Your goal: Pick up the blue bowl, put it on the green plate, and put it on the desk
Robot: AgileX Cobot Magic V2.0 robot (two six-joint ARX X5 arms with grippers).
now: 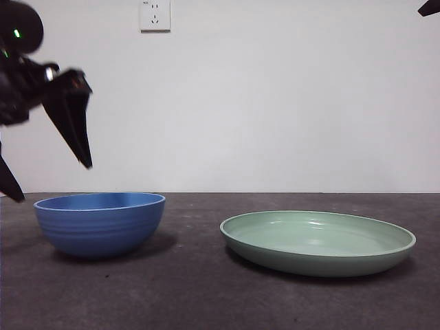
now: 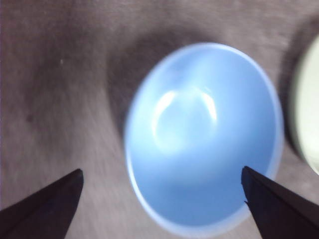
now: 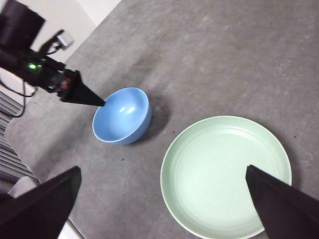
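Resting upright on the desk, the blue bowl sits empty directly beneath the left gripper, which hangs above it with both black jaws spread wide apart and clamped on nothing. We see in the left wrist view that the bowl lies between the two jaw tips and below them, its glossy inside carrying a bright highlight; that picture is blurred, so we cannot read finer detail. From the front we note one jaw tip pointing down just above the bowl's rim on the side away from the plate, with a clear gap between tip and rim, so no contact is shown.

Beyond the bowl, on the side farther from the left gripper, we find the green plate, also flat on the desk and empty, near the bowl but not touching it. The right wrist view confirms this layout: bowl and plate lie side by side with bare desk between them, and the left gripper reaches in over the bowl's rim.

We see the right gripper high above the plate, its jaws likewise wide apart and holding nothing; from the front it appears only as a black tip at a top corner. A white wall outlet sits on the wall behind.
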